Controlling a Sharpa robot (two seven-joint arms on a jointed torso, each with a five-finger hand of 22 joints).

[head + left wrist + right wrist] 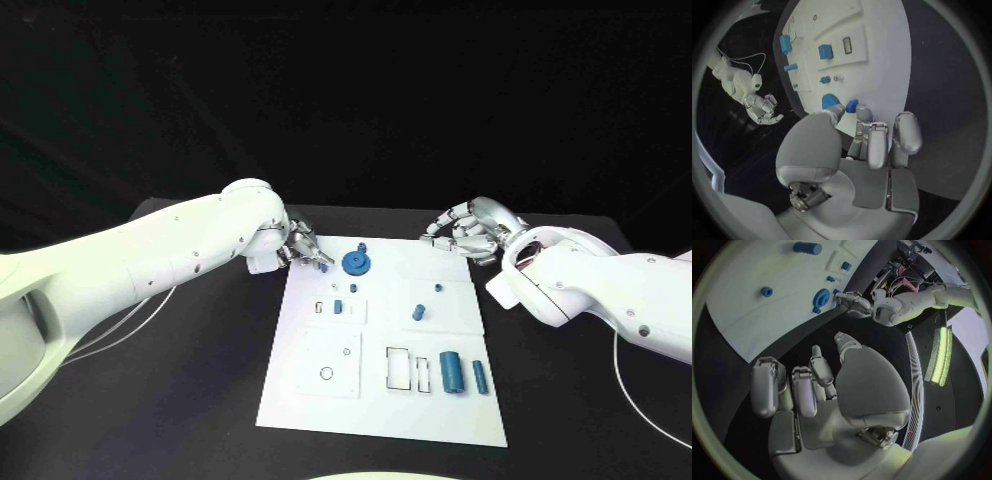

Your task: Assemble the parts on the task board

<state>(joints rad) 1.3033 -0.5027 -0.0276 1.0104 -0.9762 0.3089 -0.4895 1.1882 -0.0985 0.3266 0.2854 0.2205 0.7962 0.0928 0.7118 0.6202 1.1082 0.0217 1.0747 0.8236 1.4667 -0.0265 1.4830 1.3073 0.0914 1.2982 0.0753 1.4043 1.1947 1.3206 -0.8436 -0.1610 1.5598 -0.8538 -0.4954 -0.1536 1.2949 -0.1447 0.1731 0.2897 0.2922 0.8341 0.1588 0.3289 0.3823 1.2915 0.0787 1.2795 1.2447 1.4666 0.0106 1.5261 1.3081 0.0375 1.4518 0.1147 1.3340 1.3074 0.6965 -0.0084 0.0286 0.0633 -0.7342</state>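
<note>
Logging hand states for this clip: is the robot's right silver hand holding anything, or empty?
Empty. The right silver hand hovers off the white task board's far corner; the right wrist view shows its fingers apart with nothing between them.

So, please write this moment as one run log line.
left hand: fingers at small blue piece beside gear, far edge of task board | right hand: empty, curled, off board | two blue cylinders: lying near slots

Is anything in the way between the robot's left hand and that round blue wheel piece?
Nothing visible is. The left hand sits at the task board's far edge, right beside the round blue part, with its fingertips almost on it and only bare white board between.
</note>
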